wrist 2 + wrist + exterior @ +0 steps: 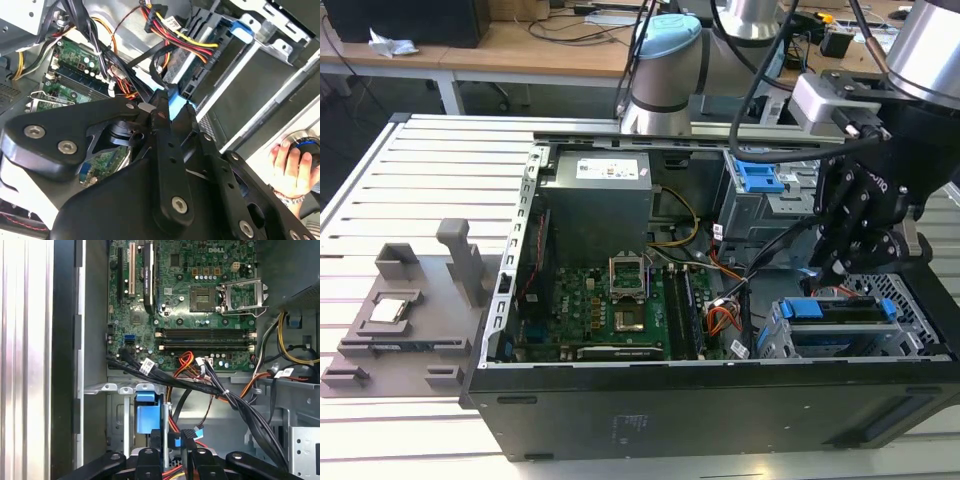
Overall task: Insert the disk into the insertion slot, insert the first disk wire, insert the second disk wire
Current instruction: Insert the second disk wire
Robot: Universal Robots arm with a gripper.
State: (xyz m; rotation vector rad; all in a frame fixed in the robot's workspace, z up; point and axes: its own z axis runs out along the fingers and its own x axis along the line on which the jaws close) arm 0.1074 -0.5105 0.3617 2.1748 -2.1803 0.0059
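- Exterior view, far on its left: a slatted aluminium table (380, 180) carried a matt grey plastic fixture (410, 330) of blocky posts and shallow pockets.
- Next came the black sheet-metal computer case (670, 420), lying open. Inside were a green motherboard (610, 310) studded with sockets and, behind it, a boxy grey power supply (595, 205).
- Loose wires (720, 300) in orange, red and black trailed between the board and the drive bays.
- Further toward the exterior view's right stood a taller grey metal cage (757, 178) bearing a bright blue latch.
- The gripper (838, 268), black and jointed (its bolted linkage plates showed in both wrist views), hung just above the disk. Its jaws were partly open and empty.
- The disk (850, 312) sat level inside the insertion slot (775, 338), in the case's corner at the exterior view's right. It was flat and rectangular, edged by a glossy bright blue plastic carrier.
- The slot was boxy silver-grey sheet metal punched with holes, and its walls stood close on either side of the disk.
- In the second wrist view, a person's hand (292, 167) rested on a round object beyond the case.
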